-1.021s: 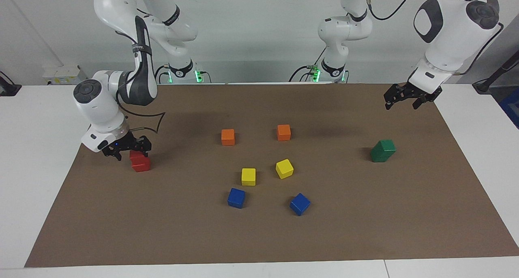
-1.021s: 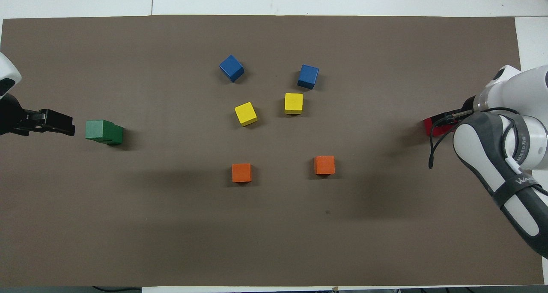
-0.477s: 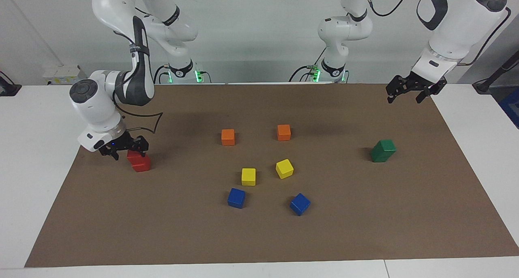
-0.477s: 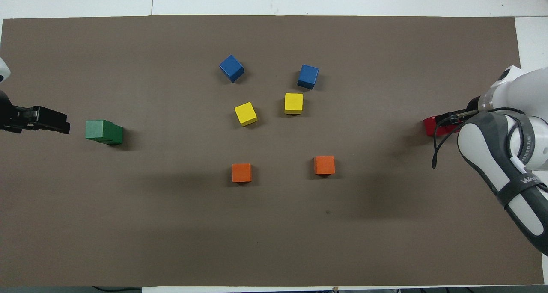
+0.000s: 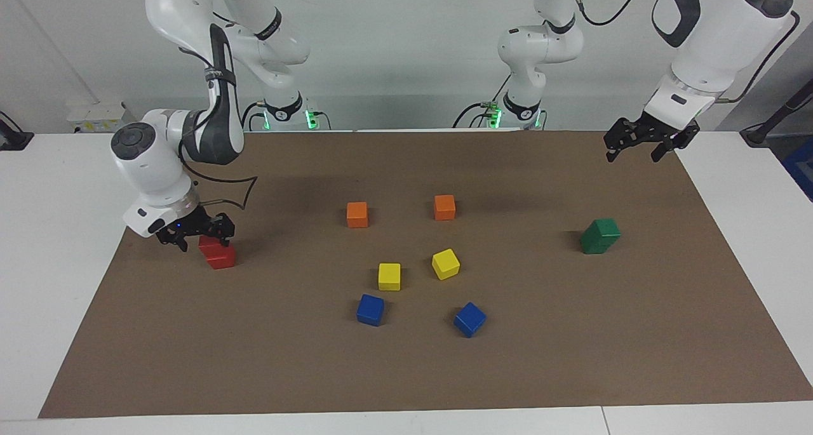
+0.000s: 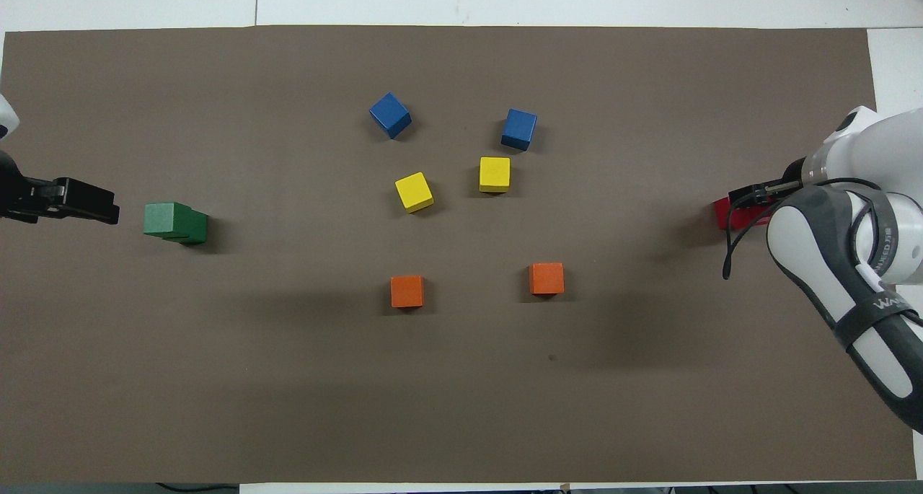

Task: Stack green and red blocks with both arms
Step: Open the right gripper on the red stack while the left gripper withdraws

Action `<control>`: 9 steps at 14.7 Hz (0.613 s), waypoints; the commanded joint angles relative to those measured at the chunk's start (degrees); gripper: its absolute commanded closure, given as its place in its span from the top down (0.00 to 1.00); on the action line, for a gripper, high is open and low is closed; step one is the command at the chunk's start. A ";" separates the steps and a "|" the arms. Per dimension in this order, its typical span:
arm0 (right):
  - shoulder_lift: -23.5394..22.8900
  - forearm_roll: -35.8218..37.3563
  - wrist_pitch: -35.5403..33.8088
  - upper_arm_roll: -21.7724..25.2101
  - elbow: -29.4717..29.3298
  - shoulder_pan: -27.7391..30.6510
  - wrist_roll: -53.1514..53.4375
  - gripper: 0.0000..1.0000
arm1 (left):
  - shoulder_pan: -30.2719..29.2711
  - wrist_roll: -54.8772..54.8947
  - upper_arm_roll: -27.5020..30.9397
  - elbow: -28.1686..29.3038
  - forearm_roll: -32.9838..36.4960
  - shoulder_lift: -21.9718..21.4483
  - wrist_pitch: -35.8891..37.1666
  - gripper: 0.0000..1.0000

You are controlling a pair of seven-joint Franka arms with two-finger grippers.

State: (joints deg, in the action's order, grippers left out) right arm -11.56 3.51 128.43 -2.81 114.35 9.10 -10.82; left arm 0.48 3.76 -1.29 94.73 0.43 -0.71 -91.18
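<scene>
Two dark green cubes (image 5: 600, 235) stand as a stack, the upper one set off to one side, toward the left arm's end of the mat; the stack also shows in the overhead view (image 6: 173, 221). My left gripper (image 5: 635, 146) is open and empty, raised over the mat's edge well above that stack; its tip shows in the overhead view (image 6: 86, 202). Two bright red cubes (image 5: 220, 257) stand stacked toward the right arm's end. My right gripper (image 5: 200, 235) is low at the upper red cube (image 5: 208, 246) and partly covers it. Overhead, the right arm hides most of the red cubes (image 6: 721, 213).
Two orange cubes (image 5: 357, 214) (image 5: 444, 207), two yellow cubes (image 5: 389, 276) (image 5: 446, 263) and two blue cubes (image 5: 370, 309) (image 5: 470, 319) lie loose in the middle of the brown mat (image 5: 406, 371). White table surrounds the mat.
My left gripper has lifted up and away from the green stack. My right gripper has shifted slightly up and toward the right arm's end of the table, staying at the upper red cube.
</scene>
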 commanded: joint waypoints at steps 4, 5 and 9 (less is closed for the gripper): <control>0.40 -1.31 -4.84 -0.27 -6.23 -1.62 4.05 1.00 | 0.31 0.10 0.24 0.45 -0.08 -0.08 0.47 1.00; 0.49 -1.92 -5.99 -0.27 -7.64 -1.71 4.49 1.00 | 0.57 0.11 0.24 0.54 -0.08 -0.08 0.56 1.00; 3.73 -2.63 -13.88 -0.97 -12.13 -1.71 5.54 1.00 | 0.75 0.10 0.24 0.37 -0.08 0.00 -0.22 1.00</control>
State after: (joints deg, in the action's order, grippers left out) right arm -10.10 2.13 119.13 -3.25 104.16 7.10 -6.62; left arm 0.54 3.76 -1.40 95.01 0.43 -0.64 -91.07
